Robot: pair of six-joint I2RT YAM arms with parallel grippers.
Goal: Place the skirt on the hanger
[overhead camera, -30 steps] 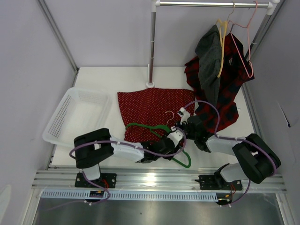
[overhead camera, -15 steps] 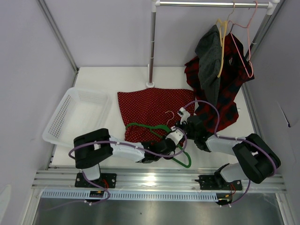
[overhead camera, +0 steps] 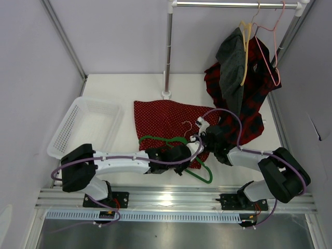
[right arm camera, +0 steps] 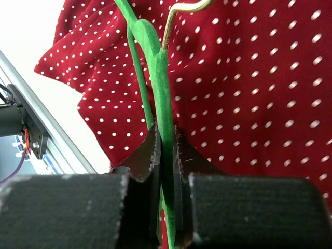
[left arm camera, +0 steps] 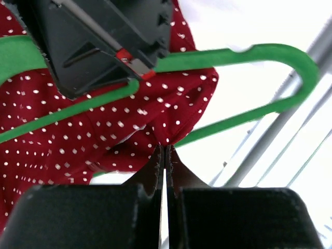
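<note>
The red polka-dot skirt (overhead camera: 167, 120) lies flat on the white table, and the green hanger (overhead camera: 155, 139) lies across its near edge. My left gripper (overhead camera: 198, 154) is shut, its tips pinching the skirt's near right corner (left arm camera: 165, 141). In the left wrist view the hanger's curved end (left arm camera: 290, 57) loops past that corner. My right gripper (overhead camera: 197, 139) is shut on the hanger's green bar (right arm camera: 165, 129), just below its metal hook (right arm camera: 181, 10). The skirt (right arm camera: 249, 78) fills the background there.
A white slatted basket (overhead camera: 67, 136) stands at the left. The rack pole (overhead camera: 167, 52) rises behind the skirt. At the right a dark grey garment (overhead camera: 232, 62) on a yellow hanger (overhead camera: 245, 49) and a red-and-black plaid garment (overhead camera: 255, 106) on a pink hanger (overhead camera: 271, 57) hang down to the table.
My left gripper has shut on the skirt's near right corner. The left arm has stretched out, its shoulder swinging left. The skirt's left edge has shifted slightly right.
</note>
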